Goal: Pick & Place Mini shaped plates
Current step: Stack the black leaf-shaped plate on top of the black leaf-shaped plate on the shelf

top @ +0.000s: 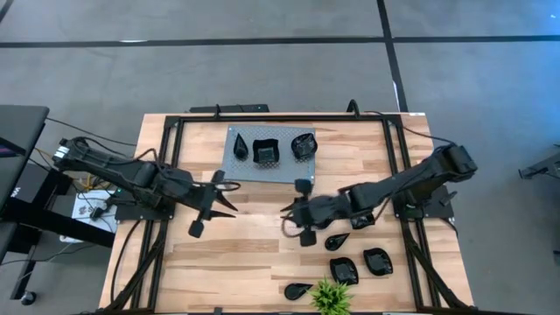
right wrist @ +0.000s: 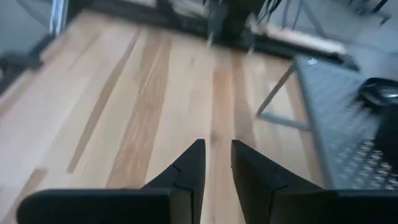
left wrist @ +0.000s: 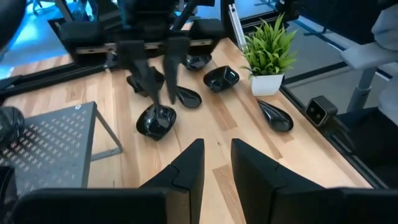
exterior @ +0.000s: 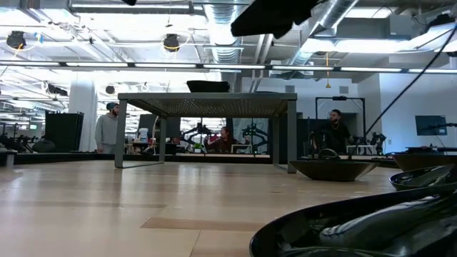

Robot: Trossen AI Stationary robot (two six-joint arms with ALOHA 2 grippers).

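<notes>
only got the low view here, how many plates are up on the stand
Observer: Three on the stand: a teardrop-shaped plate, a squarish plate and a rounder plate.
Operator: where's the right gripper
Observer: The right gripper is near the table's middle, pointing mostly sideways right beside a loose plate.
Operator: and the left
Observer: The left gripper is empty, left of the middle, facing the right one.

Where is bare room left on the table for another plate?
Free: the wood between the left gripper and the table's near edge. Crowded: around the plant, where black plates cluster by the right gripper.
</notes>
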